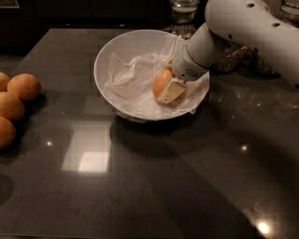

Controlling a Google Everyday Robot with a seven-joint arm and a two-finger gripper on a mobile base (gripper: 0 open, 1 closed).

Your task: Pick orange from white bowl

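The orange (160, 82) lay in the right half of the white bowl (101, 59), on crumpled white paper (131, 83). The gripper (167, 85) reached into the bowl from the right and was closing on the orange, one pale finger (171, 90) flat against its near side. The bowl stood on the dark desk (187, 186). Darker fruits (23, 87) lay at the desk's left edge, well apart.

The white bowl (105, 60) stands on the dark table (187, 186), lined with crumpled white paper (133, 81). The orange (160, 80) lies in its right half. The gripper (170, 88) is inside the bowl against the orange's right side, its white arm (243, 28) reaching in over the bowl's right rim. Four darker oranges (18, 100) lie well left of the bowl, and a glass jar (184, 8) stands just behind it.
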